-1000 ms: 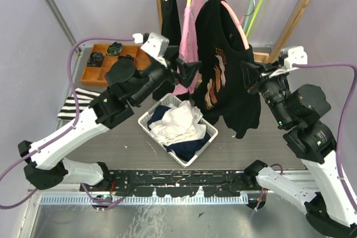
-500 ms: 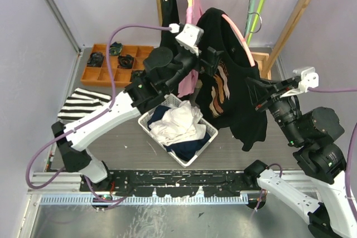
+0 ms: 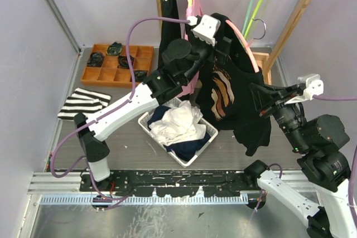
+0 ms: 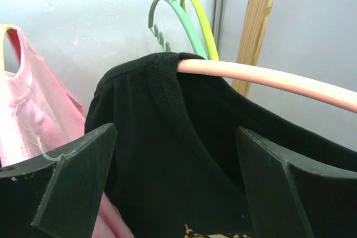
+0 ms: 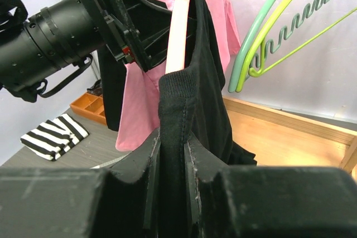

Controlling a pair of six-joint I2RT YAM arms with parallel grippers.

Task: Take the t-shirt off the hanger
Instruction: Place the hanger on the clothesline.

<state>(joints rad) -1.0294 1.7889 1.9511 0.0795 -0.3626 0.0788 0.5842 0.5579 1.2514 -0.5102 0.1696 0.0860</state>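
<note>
The black t-shirt (image 3: 228,98) with a tiger print hangs on a pink hanger (image 3: 244,40) in front of the wooden rack. My left gripper (image 3: 222,48) is raised at the shirt's collar, open, its jaws on either side of the black fabric (image 4: 167,154) below the pink hanger arm (image 4: 268,76), gripping nothing. My right gripper (image 3: 257,97) is shut on the shirt's right shoulder edge. In the right wrist view the black collar (image 5: 184,98) runs down between the shut jaws (image 5: 173,149), and the pink hanger (image 5: 178,26) rises just above them.
A white basket (image 3: 146,122) of clothes stands under the shirt. An orange tray (image 3: 89,73) and a striped cloth (image 3: 83,104) lie at the left. A pink garment (image 3: 192,12), a black garment (image 3: 168,4) and green and yellow hangers (image 3: 256,9) hang on the wooden rack (image 3: 295,20).
My left arm has swung to the right, from beside the basket to the shirt's collar, staying open. The right gripper has drifted slightly right, still gripping the shirt.
</note>
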